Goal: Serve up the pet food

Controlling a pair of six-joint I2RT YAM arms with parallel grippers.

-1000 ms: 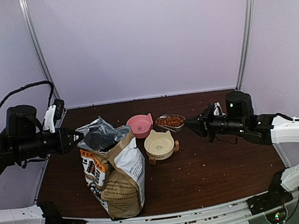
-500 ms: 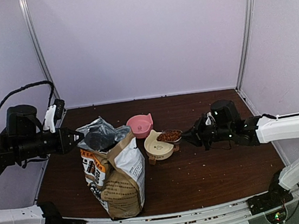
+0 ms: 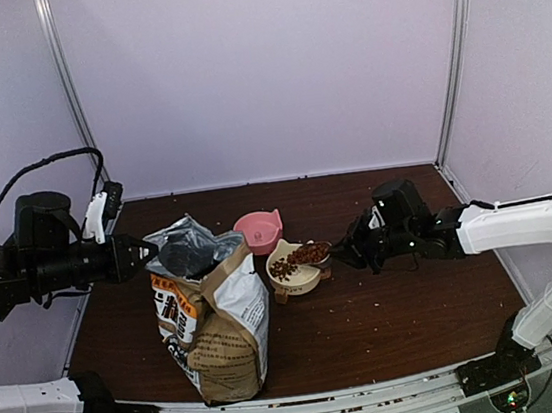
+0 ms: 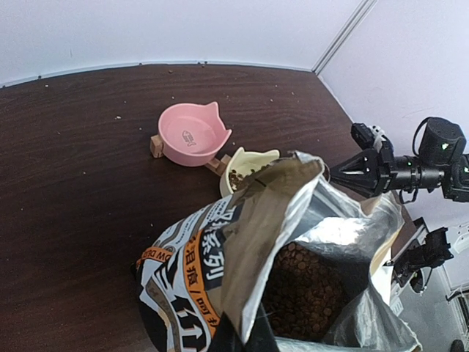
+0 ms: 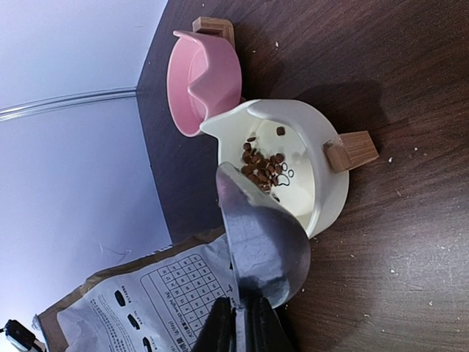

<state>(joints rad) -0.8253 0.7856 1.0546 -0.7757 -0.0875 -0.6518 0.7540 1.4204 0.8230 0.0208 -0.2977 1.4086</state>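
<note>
The pet food is dark-brown kibble. Some spills from the tilted silver scoop (image 3: pixel 309 254) into the cream bowl (image 3: pixel 295 275). A small heap of kibble (image 5: pixel 262 166) lies in that bowl (image 5: pixel 315 183), below the scoop's lip (image 5: pixel 256 227). My right gripper (image 5: pixel 239 314) is shut on the scoop's handle, just right of the bowl (image 3: pixel 350 248). More kibble (image 4: pixel 302 282) fills the open printed bag (image 3: pixel 208 310). My left gripper (image 3: pixel 146 251) is shut on the bag's upper left edge (image 4: pixel 245 339) and holds the mouth open.
A pink bowl (image 3: pixel 259 229) on wooden feet stands just behind the cream one, and nothing shows in it (image 4: pixel 192 133). Loose kibble crumbs dot the brown table (image 3: pixel 399 302). White walls and metal posts close in the back and sides.
My right arm has lowered the scoop over the cream bowl and tipped it. Kibble now drops into the bowl. The left arm has held still.
</note>
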